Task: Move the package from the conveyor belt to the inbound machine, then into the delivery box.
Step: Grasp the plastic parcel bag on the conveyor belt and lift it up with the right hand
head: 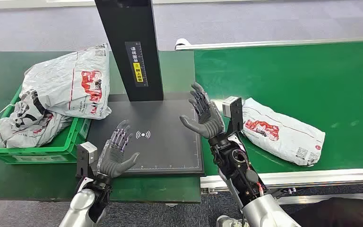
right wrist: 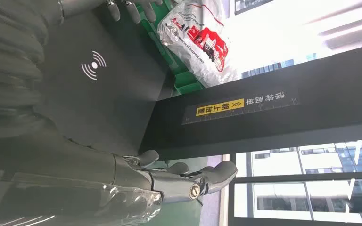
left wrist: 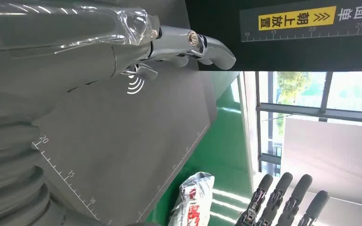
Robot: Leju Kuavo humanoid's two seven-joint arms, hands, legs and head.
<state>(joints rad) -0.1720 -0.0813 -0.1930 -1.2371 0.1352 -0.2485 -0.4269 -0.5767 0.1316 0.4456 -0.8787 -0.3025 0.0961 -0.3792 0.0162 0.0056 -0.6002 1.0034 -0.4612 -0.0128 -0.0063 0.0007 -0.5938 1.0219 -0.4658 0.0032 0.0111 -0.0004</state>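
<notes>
Both hands hover over the inbound machine, a flat black plate with a white wireless mark and a ruler scale along its edges, and a black upright post rising at its far side. The left hand sits above the plate's near left corner, palm turned inward, fingers spread wide and holding nothing. The right hand is raised over the plate's right edge, palm facing the left hand, fingers fanned apart and empty too — the 2 hands stand well apart with the wireless mark between them.

The package, a grey mailer bag with a red print, lies flat on the green conveyor belt just to the right of the right hand, behind its wrist, not touched by it. In the left wrist view the same package shows beyond the plate's edge, beside the right hand's dark fingers.

To the left of the left hand, beyond the plate's left edge, stands the green delivery box — 2 grey mailer bags with red print are heaped in it, the upper one overhanging its rim toward the post.
</notes>
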